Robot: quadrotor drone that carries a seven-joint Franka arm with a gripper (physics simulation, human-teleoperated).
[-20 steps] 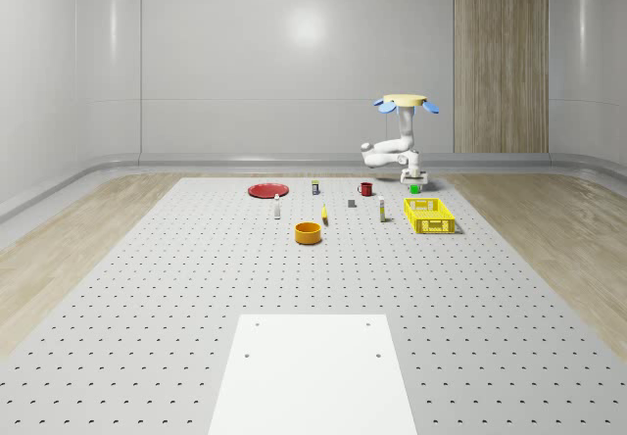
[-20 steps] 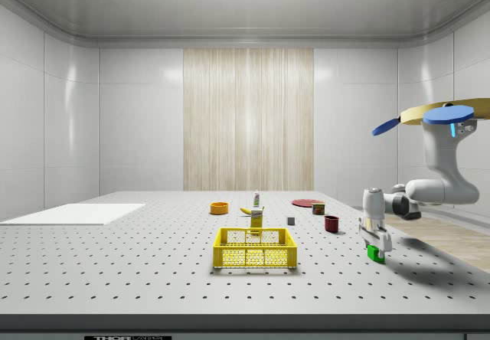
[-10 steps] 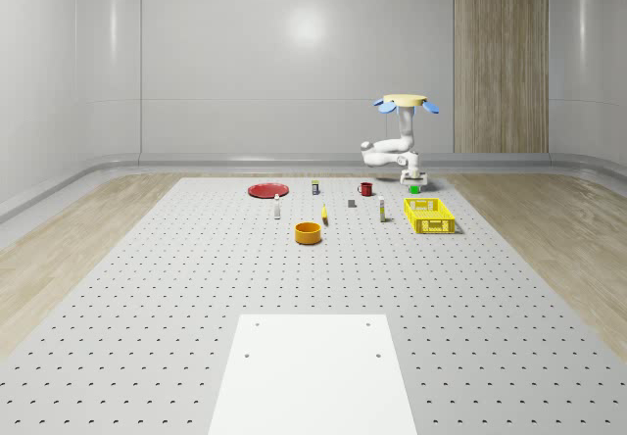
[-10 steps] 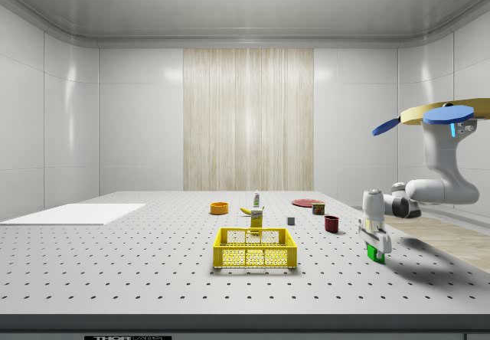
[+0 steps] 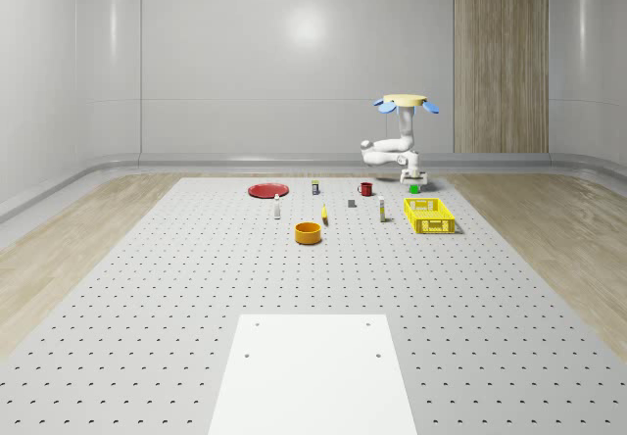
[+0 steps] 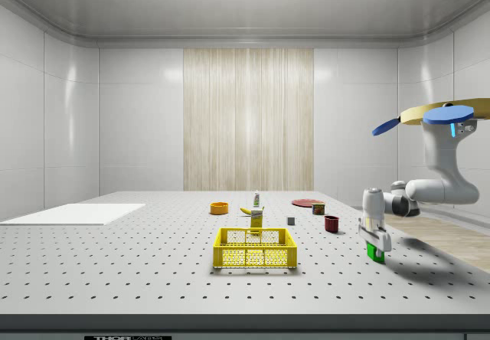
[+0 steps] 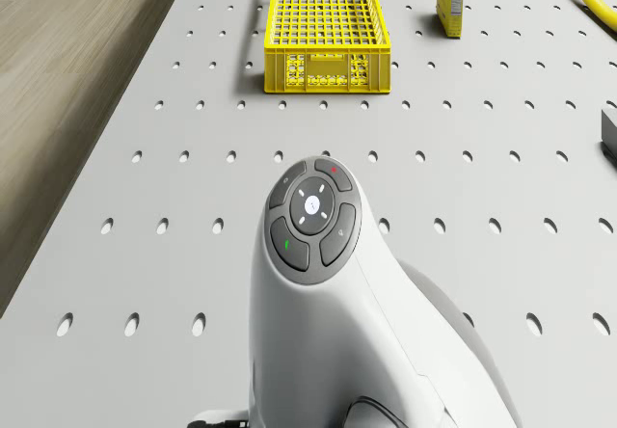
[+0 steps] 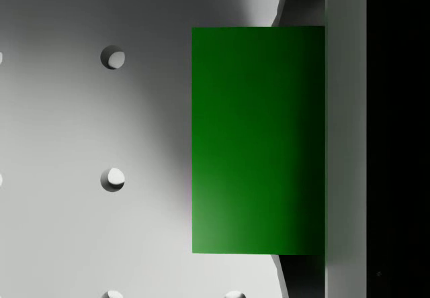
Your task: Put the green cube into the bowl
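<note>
The green cube (image 8: 259,140) hangs just above the perforated table, one side flat against a grey finger (image 8: 346,137). My gripper (image 6: 374,246) is shut on the cube (image 6: 376,253) and points down from the bent white arm (image 7: 313,216). The drone (image 5: 405,101) hovers over the table's far right part in the whole-scene view, behind the yellow basket (image 5: 429,227). The orange bowl (image 5: 309,232) stands near the table's middle, well to the left of the gripper (image 5: 414,182) in that view. In the side view the bowl (image 6: 219,208) is far back on the left.
The yellow basket (image 6: 255,257) stands between cube and bowl. A red mug (image 5: 365,189), grey block (image 5: 352,203), small box (image 5: 382,213), banana (image 5: 324,217), bottle (image 5: 277,208), can (image 5: 315,187) and red plate (image 5: 266,190) lie around. A white sheet (image 5: 313,371) covers the near table.
The gripper and the green cube have risen slightly off the table. The drone has stayed in place.
</note>
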